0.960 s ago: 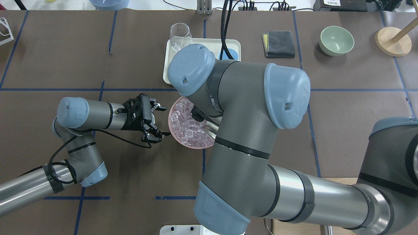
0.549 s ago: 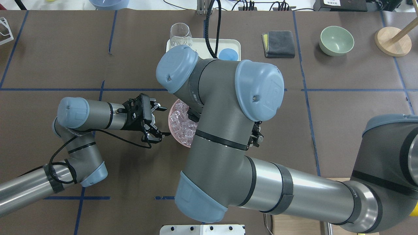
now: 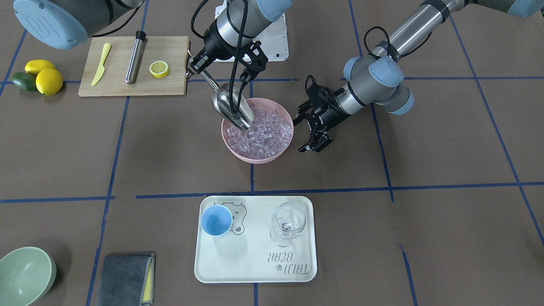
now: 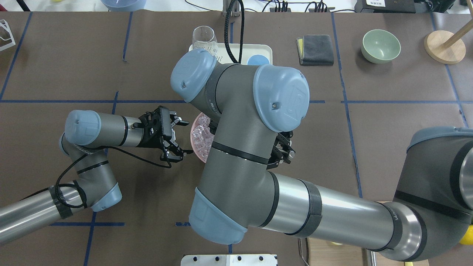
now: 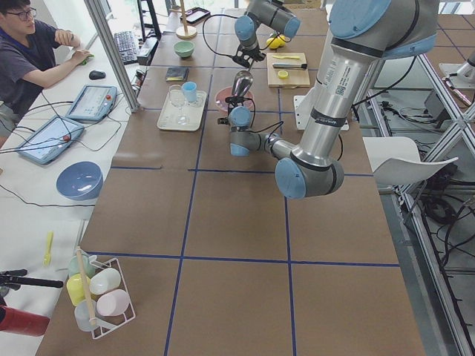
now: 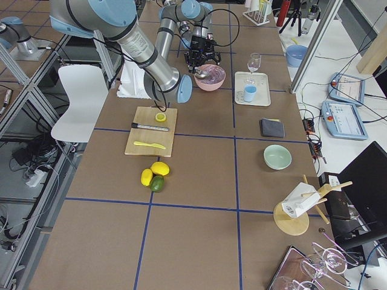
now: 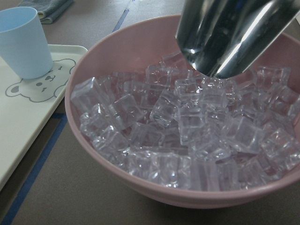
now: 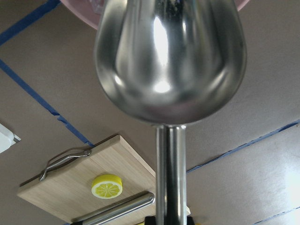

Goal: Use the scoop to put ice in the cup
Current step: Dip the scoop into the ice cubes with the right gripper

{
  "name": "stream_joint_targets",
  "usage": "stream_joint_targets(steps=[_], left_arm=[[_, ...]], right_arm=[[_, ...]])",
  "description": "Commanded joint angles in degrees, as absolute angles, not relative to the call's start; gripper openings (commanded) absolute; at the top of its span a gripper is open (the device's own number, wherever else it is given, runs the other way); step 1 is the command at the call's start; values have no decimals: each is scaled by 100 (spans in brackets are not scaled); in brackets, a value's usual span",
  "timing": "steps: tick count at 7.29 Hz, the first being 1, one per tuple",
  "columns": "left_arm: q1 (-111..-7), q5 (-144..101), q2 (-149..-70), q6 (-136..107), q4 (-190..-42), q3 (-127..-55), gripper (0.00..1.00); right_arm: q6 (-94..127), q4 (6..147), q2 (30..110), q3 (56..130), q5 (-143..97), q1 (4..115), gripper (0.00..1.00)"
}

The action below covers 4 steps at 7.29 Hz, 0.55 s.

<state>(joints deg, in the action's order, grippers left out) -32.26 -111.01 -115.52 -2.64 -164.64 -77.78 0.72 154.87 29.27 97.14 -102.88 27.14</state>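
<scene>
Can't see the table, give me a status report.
Right gripper shut on scoop, tip at ice. Left gripper open beside pink bowl. Cup empty on tray.

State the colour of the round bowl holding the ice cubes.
Pink round bowl, best in left wrist view.

1. In the overhead view the right arm (image 4: 240, 147) hides the scoop (image 3: 231, 106), most of the pink bowl (image 4: 192, 138) with its ice (image 7: 187, 126), and half the tray (image 4: 255, 48). About half of the cup (image 4: 257, 59) shows.
2. The right gripper (image 3: 197, 68) sits almost wholly under that arm there.
3. Whether the scoop holds ice cannot be told: only its outer shell shows.
4. The right wrist view cuts the handle at its bottom edge, hiding the grip.
5. At the operators' edge, toward the robot's right corner, the green bowl (image 3: 23, 272) and grey cloth (image 3: 125, 278) are cropped in the front view.
6. In the side views the right gripper and the left gripper (image 3: 299, 136) are too small to read.
</scene>
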Motion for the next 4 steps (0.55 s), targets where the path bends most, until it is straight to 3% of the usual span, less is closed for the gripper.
stream_joint_targets(steps=[1,4], left_arm=[[-3226,-11101,-11558,-264,-16471,-7778,100],[-3226,-11101,-11558,-264,-16462,-7778,100]], right_arm=[[79,15076,2822,9241,-10292,2725,0],[158,14793,2751,8947,-10292,2725,0]])
